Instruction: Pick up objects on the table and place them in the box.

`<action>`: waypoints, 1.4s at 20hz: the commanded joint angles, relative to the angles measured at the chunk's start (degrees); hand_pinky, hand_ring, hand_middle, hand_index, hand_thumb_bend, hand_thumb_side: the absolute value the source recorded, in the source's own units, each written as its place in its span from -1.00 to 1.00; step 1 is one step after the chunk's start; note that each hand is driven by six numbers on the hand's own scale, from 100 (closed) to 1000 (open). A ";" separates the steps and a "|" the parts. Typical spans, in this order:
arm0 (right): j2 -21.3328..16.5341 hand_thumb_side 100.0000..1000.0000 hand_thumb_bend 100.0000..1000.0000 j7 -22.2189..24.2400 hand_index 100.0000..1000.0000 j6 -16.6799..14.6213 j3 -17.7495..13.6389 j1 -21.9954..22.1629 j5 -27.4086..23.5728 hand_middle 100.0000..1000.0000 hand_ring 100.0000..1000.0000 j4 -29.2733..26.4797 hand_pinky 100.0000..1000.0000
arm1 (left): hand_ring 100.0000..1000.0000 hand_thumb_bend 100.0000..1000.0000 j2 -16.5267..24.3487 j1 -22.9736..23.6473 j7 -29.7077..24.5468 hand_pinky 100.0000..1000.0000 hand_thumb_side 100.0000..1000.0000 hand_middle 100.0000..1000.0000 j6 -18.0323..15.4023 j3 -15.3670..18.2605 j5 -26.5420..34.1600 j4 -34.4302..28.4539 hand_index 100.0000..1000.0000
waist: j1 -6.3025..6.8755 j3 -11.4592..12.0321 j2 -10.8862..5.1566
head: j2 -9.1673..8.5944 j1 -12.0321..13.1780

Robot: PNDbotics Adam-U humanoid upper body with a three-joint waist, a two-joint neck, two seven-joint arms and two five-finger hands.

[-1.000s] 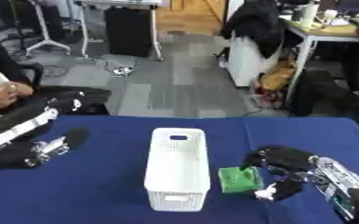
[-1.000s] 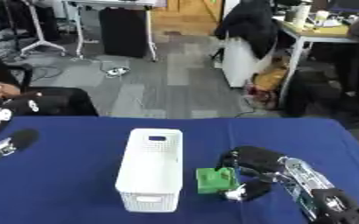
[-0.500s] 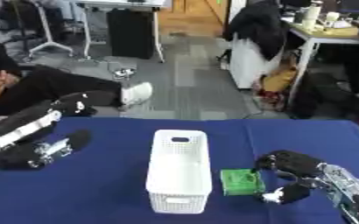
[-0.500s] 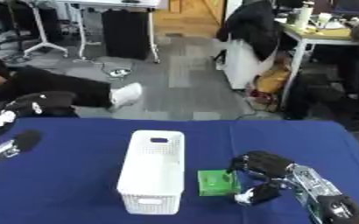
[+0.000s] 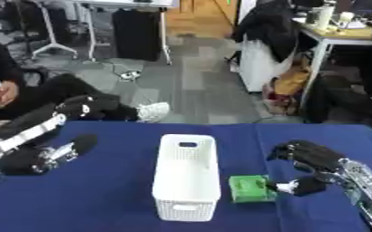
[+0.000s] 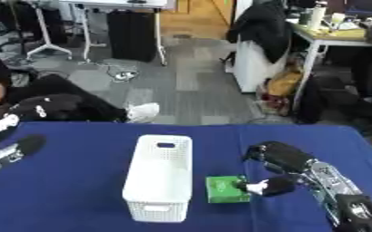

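Left eye view | green block (image 5: 248,188), boxy | right robot hand (image 5: 310,159) fingers spread, thumb touching it

the left hand (image 6: 7,154) is cut off by the right eye view's edge; the green object's (image 5: 249,188) markings are blurred.

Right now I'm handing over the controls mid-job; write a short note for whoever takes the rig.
Right hand: fingers spread, thumb at the green object, beside it on its right; whether it is gripped cannot be told.
Left hand: idle at the table's left edge, fingers relaxed, holding nothing.
White box: centre of the blue table, upright; its inside is not visible.
Done: nothing seen in the box.
Left: lift the green object and set it in the box.
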 commanded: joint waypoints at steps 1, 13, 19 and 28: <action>0.06 1.00 -0.16 -0.45 0.64 -0.23 -0.22 -1.90 0.75 0.43 0.46 0.09 0.59 | 0.93 -0.96 1.04 -0.79 -0.02 0.69 1.00 1.00 -0.18 0.23 0.22 -0.57 0.97 | 0.16 0.07 -0.59 | -0.81 0.34; 3.27 1.00 -0.14 0.82 0.74 -6.45 0.92 -3.98 0.33 0.50 0.52 6.03 0.65 | 0.93 -0.96 0.65 -1.07 -0.19 0.68 1.00 1.00 -0.05 0.10 0.38 -0.72 0.97 | 0.14 0.52 -0.62 | -0.92 0.26; 2.87 1.00 -0.10 2.14 0.75 -10.65 0.59 -4.84 -0.66 0.51 0.53 8.05 0.66 | 0.93 -0.96 0.67 -1.07 -0.24 0.69 1.00 1.00 -0.05 0.09 0.37 -0.76 0.97 | 0.11 0.55 -0.60 | -0.80 0.41; 2.81 1.00 -0.08 2.35 0.76 -11.66 -0.21 -5.18 1.13 0.54 0.55 9.80 0.67 | 0.93 -0.96 0.70 -0.99 -0.32 0.69 1.00 1.00 -0.12 0.06 0.42 -0.76 0.97 | 0.14 0.51 -0.60 | -0.86 0.51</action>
